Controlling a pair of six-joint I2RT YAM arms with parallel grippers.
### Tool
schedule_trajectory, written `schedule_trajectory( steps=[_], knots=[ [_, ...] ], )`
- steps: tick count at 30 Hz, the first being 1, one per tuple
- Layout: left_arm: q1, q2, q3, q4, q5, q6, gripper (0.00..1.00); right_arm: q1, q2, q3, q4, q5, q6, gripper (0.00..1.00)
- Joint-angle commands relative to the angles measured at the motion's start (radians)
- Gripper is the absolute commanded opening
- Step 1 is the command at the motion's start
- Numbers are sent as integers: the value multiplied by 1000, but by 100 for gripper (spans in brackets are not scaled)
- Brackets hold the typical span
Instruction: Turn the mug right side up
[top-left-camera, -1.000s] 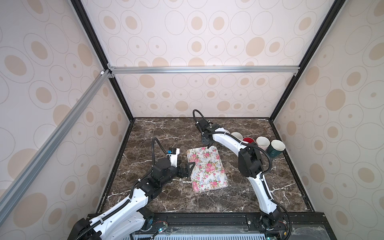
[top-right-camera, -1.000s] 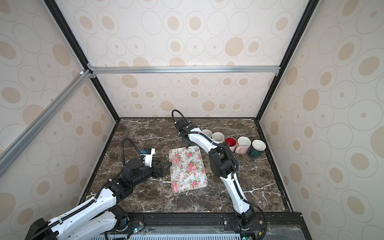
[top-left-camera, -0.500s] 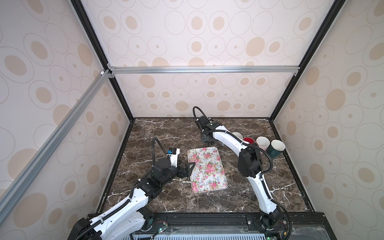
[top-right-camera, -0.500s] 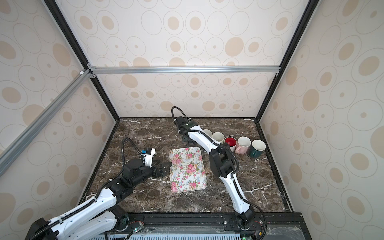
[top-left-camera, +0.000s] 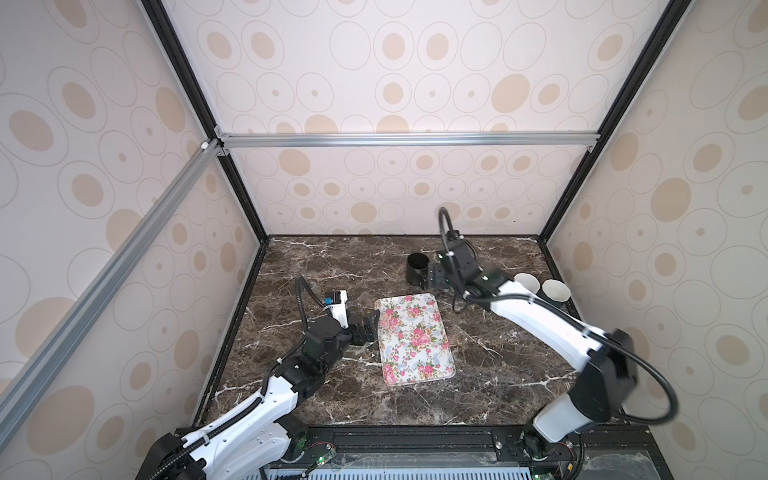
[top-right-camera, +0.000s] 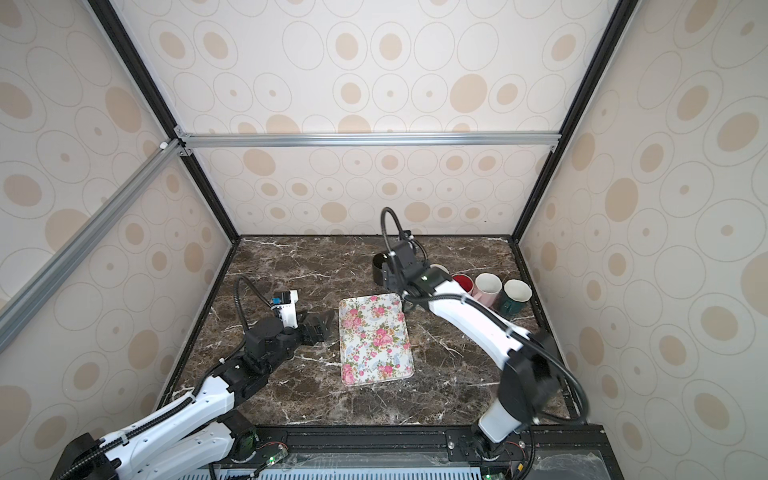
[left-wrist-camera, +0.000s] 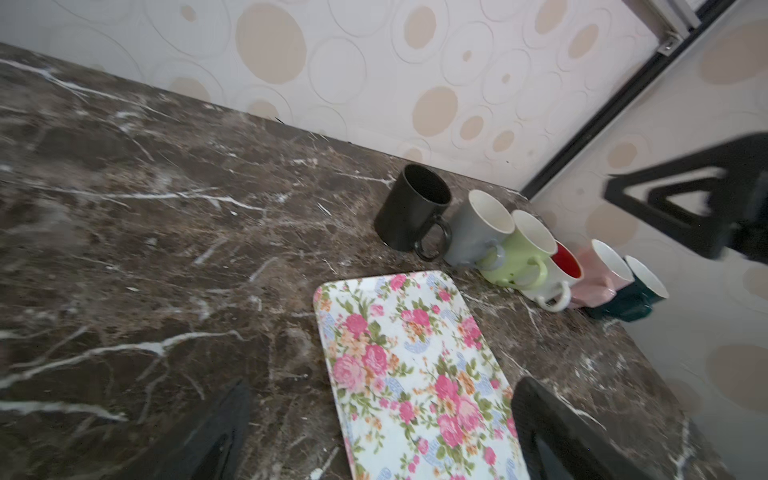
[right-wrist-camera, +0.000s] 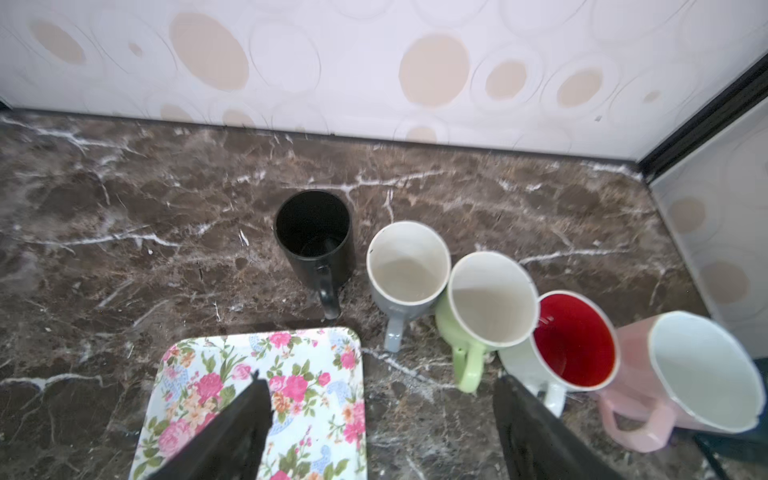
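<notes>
Bright, even, diffuse light; soft shadows.
Both top views are sharp but bend straight lines near the frame edges; the right wrist view is slightly blurred, and the tabletop (right-wrist-camera: 478, 199) shows faint sheen.

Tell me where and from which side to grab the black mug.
Grip the black mug by its rim wall, one finger inside the open mouth, coming from above. It stands upright with the mouth up; the grey mug crowds one side and its handle points at the tray, so the wall-facing rim looks freest.
</notes>
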Motion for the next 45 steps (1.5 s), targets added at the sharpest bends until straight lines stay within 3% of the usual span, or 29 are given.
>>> schedule_trajectory(
  steps=[1, 6, 11, 14, 17, 20, 24, 30, 32, 35, 38, 40, 45],
  knots=[
    [12, 8, -28, 159, -277, 121, 98, -11, -123, -224, 294, 170, -216, 89],
    [41, 96, -74, 351, -463, 326, 98, -66, -316, -529, 519, 278, -282, 91],
    [111, 159, -59, 387, -466, 439, 99, -143, -405, -758, 677, 431, -262, 90],
    [137, 181, -113, 528, -481, 576, 98, -235, -429, -848, 695, 423, -200, 90],
    [205, 229, -186, 685, -435, 643, 98, -326, -407, -917, 751, 332, -172, 89],
    [240, 278, -222, 715, -425, 661, 98, -408, -342, -895, 739, 251, -139, 89],
    [294, 390, -314, 988, -378, 675, 98, -465, -202, -854, 816, 192, -133, 89],
    [353, 582, -240, 1115, -261, 716, 98, -503, 4, -712, 837, 133, -152, 89],
    [369, 648, -233, 1202, -293, 716, 98, -504, 56, -673, 847, 124, -184, 89],
    [402, 608, -253, 1158, -164, 699, 98, -502, 71, -655, 847, 110, -188, 88],
    [407, 626, -289, 1246, -165, 689, 98, -509, 94, -727, 1026, 41, -205, 89],
    [418, 619, -275, 1212, -149, 677, 98, -510, 117, -676, 933, 59, -179, 89],
    [473, 638, -276, 1209, -65, 627, 98, -513, 128, -665, 931, 37, -191, 90]
  ],
)
